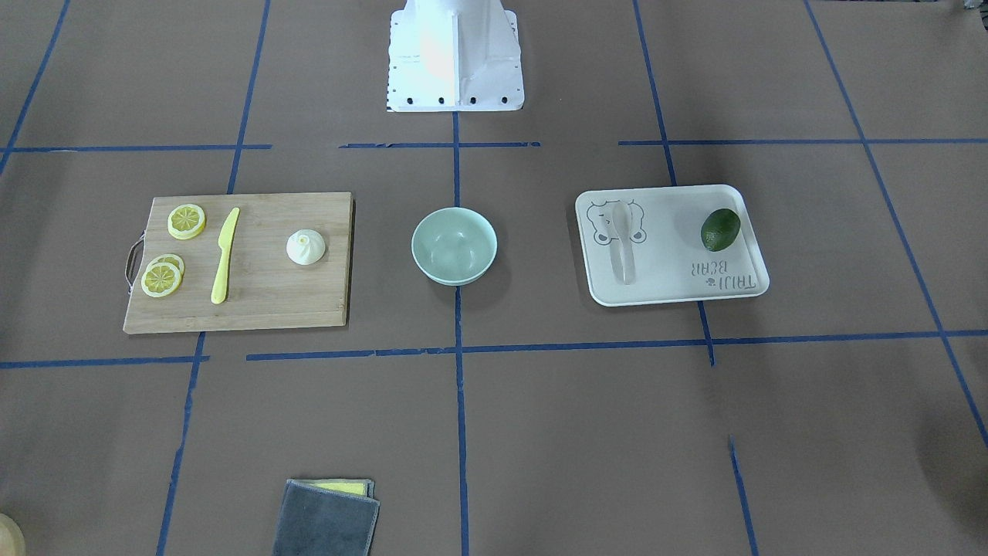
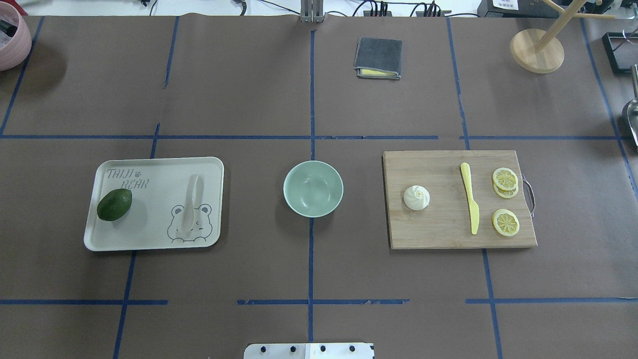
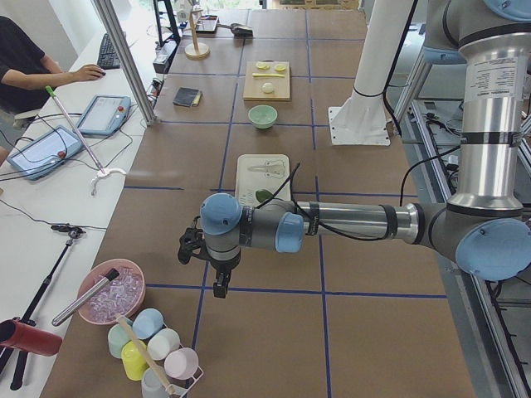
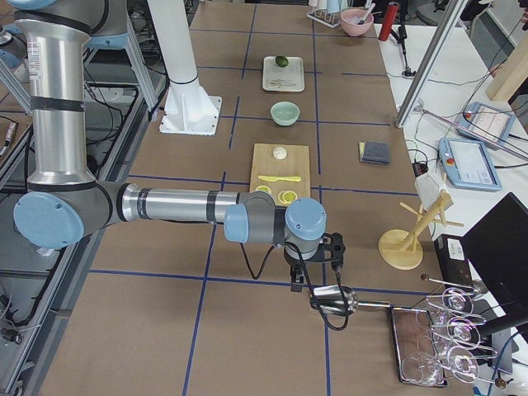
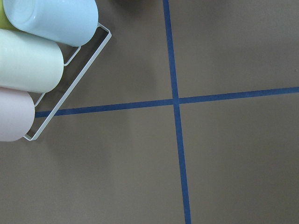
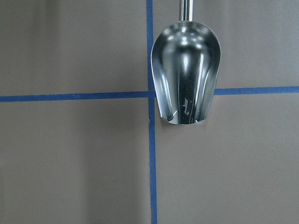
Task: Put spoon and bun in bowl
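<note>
The pale mint-green bowl (image 1: 454, 247) (image 2: 313, 188) stands empty at the table's middle. The off-white spoon (image 1: 621, 243) (image 2: 192, 202) lies on a cream bear-print tray (image 1: 671, 287) (image 2: 149, 240) on the robot's left. The cream-white bun (image 1: 306, 248) (image 2: 416, 197) sits on a wooden cutting board (image 1: 270, 305) (image 2: 438, 232) on the robot's right. The left gripper (image 3: 220, 286) hangs far out past the tray, and the right gripper (image 4: 295, 285) hangs far out past the board. Both show only in side views, so I cannot tell whether they are open or shut.
A dark green avocado (image 1: 720, 229) shares the tray. A yellow knife (image 1: 225, 255) and lemon slices (image 1: 187, 221) lie on the board. A grey cloth (image 2: 378, 57) lies at the far side. A metal scoop (image 6: 185, 79) lies under the right wrist. Racked cups (image 5: 28, 60) sit under the left wrist.
</note>
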### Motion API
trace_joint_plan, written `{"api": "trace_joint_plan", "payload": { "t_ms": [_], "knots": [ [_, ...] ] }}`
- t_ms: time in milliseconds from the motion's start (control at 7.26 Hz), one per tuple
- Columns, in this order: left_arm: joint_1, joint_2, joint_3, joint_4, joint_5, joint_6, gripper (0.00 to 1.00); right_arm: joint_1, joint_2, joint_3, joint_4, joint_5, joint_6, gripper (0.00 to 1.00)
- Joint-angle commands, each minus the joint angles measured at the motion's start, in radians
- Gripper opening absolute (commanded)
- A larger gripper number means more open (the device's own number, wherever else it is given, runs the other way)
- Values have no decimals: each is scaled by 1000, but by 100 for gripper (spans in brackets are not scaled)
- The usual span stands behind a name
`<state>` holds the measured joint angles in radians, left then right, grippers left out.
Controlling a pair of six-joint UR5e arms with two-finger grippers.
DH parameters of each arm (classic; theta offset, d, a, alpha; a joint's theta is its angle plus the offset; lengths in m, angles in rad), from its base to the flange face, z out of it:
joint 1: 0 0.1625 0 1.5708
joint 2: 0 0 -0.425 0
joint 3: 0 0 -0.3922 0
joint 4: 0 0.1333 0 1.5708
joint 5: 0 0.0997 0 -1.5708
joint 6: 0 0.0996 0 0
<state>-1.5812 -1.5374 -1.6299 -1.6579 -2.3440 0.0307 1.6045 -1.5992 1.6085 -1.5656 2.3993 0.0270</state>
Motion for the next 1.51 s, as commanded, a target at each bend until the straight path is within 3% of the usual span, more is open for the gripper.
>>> {"api": "trace_joint_plan", "payload": {
  "t_ms": [0,138,413,688,964,1101,1377],
  "knots": [
    [0,3,-8,0,-1,0,100,0,1,4,2,-2,-1,100],
    [1,-9,-14,-3,-1,-3,100,0,4,5,2,0,-1,100],
    [19,-21,-39,-194,0,-56,100,0,5,7,4,0,-1,100],
    [218,-33,-230,-209,20,-441,100,0,8,1,108,-3,-2,100],
    [387,-38,-350,-221,57,-718,100,-1,5,-4,160,-8,-1,100],
    [468,-85,-376,-220,108,-836,100,-1,7,-12,160,-8,7,100],
    [610,-230,-297,-218,168,-999,100,-8,21,-1,165,0,140,100]
  ]
}}
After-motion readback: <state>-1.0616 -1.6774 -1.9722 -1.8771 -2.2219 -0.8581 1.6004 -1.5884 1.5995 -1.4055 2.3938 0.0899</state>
